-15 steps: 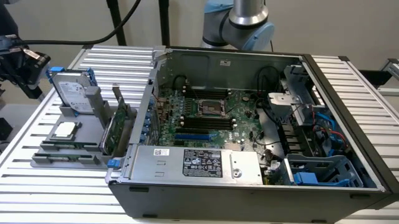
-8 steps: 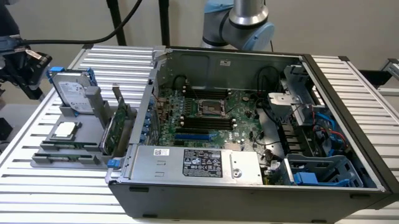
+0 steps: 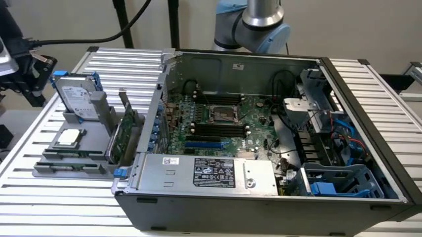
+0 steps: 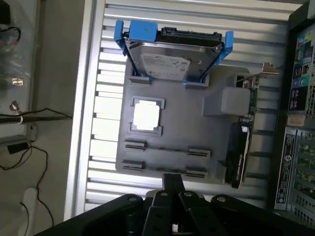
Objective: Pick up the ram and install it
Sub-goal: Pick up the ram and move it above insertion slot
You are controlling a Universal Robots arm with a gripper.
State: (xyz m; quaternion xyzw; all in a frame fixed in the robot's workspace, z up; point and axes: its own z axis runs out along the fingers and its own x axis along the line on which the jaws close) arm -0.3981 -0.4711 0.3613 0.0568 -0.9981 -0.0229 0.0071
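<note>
The gripper [image 3: 34, 81] [image 4: 173, 181] is seen closed at the exterior view's left, held up above the surface [image 3: 33, 197] [image 4: 104, 105] & apart from the tray [image 3: 99, 131] [image 4: 179, 125]. Two RAM sticks [image 3: 71, 154] [image 4: 168, 149] are held on edge, approx. parallel, in end holders on the tray, w/ the CPU [image 3: 68, 137] [image 4: 146, 115] just beside. The hard drive [image 3: 78, 98] [image 4: 167, 61] & the expansion card [image 3: 122, 136] [image 4: 246, 132] are also stood upright there. At the tray's side, the open PC case [image 3: 264, 215] is set on the surface, w/ its mobo [image 3: 254, 116] & black memory slots [image 3: 220, 130] exposed; the RAM sticks are outside it.
</note>
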